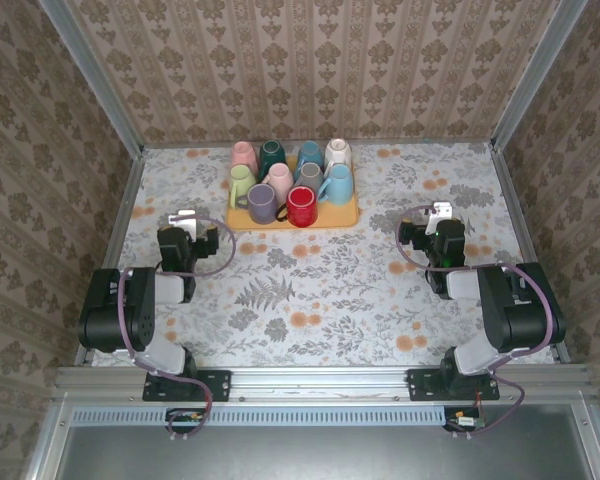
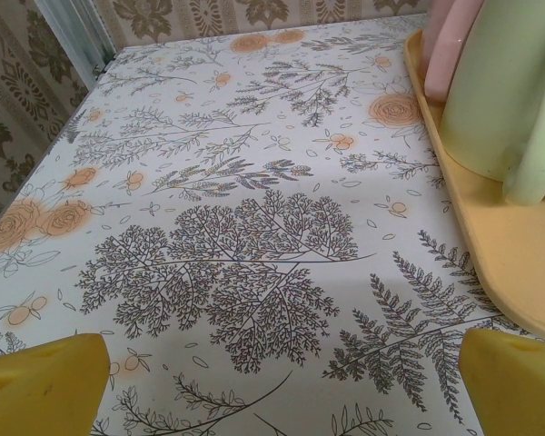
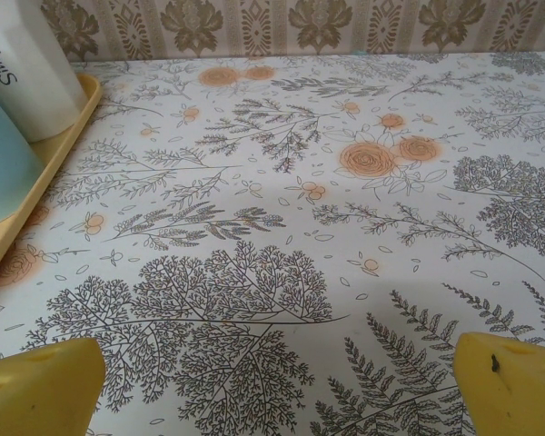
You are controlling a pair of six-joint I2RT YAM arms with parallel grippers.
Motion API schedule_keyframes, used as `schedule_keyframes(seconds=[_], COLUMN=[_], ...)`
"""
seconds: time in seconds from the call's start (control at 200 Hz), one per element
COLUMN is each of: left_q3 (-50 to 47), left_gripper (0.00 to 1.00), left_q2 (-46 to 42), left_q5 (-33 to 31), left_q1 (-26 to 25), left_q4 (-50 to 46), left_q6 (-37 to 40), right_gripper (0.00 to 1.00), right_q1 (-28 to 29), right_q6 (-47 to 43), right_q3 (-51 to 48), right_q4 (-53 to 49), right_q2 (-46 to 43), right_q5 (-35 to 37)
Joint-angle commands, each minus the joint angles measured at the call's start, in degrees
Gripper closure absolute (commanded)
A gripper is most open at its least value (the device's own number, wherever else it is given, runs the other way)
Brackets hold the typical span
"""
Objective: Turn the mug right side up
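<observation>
Several mugs stand close together on a yellow tray (image 1: pixel 346 217) at the back middle of the table. The red mug (image 1: pixel 301 206) at the tray's front shows its flat base. The purple mug (image 1: pixel 261 203) beside it and the others show flat tops. My left gripper (image 1: pixel 185 222) rests open on the left, just off the tray's left edge, with the light green mug (image 2: pixel 490 91) and a pink mug (image 2: pixel 447 45) to its right. My right gripper (image 1: pixel 438 214) rests open on the right, with the white mug (image 3: pixel 27 64) and light blue mug (image 3: pixel 0 154) to its left. Neither holds anything.
The floral tablecloth (image 1: pixel 310 290) covers the table. Papered walls with metal posts (image 1: pixel 110 90) close in the back and both sides. In the wrist views the tray rim (image 2: pixel 518 263) and tray edge (image 3: pixel 45 173) lie close beside the grippers.
</observation>
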Motion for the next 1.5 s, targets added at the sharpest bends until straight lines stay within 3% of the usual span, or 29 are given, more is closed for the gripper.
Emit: schedule_keyframes(seconds=[0.0,0.545,0.68,0.735,0.82,0.875,0.995,1.125,1.245,1.33,1.43,1.495], left_q3=[0.91,0.13,-1.48,-0.21,1.67,2.94,10.28,15.97,28.14,34.39,39.30,40.70], left_gripper=[0.00,0.00,0.00,0.00,0.00,0.00,0.00,0.00,0.00,0.00,0.00,0.00], left_q2=[-0.57,-0.66,-3.83,-8.47,-15.24,-20.07,-32.65,-42.41,-43.24,-42.32,-39.12,-36.64], left_q5=[0.80,-2.14,-8.38,-12.40,-11.73,-11.86,-9.80,-8.41,-13.37,-11.30,-2.75,2.20], left_q1=[0.51,-1.23,-3.39,-4.82,-6.72,-8.79,-12.63,-21.68,-28.99,-31.19,-29.09,-26.35], left_q4=[0.36,1.65,2.72,-3.39,-9.54,-12.76,-30.34,-46.13,-73.90,-87.32,-95.00,-95.10], left_q6=[0.01,0.95,1.67,1.84,4.72,6.27,-0.62,-6.35,-17.97,-20.56,-19.08,-17.72], right_gripper=[0.00,0.00,0.00,0.00,0.00,0.00,0.00,0.00,0.00,0.00,0.00,0.00], right_q1=[-0.35,-0.36,0.01,1.75,4.73,7.04,11.96,21.87,30.25,34.82,34.84,33.64], right_q6=[0.09,0.16,0.13,-1.31,-3.20,-1.82,5.49,5.88,8.41,12.61,20.41,17.16], right_q3=[0.01,-0.85,-4.04,-2.36,4.45,6.57,12.71,21.56,29.64,38.39,47.04,47.05], right_q4=[0.13,1.59,4.63,-2.47,-17.63,-20.27,-29.06,-43.89,-59.12,-76.05,-94.24,-94.41], right_q2=[-0.66,-0.92,-4.31,-8.20,-13.82,-16.04,-21.55,-28.33,-32.41,-32.18,-31.52,-32.71], right_q5=[-1.16,-1.46,-0.44,1.19,3.17,4.67,5.48,6.40,6.96,14.10,16.22,10.31])
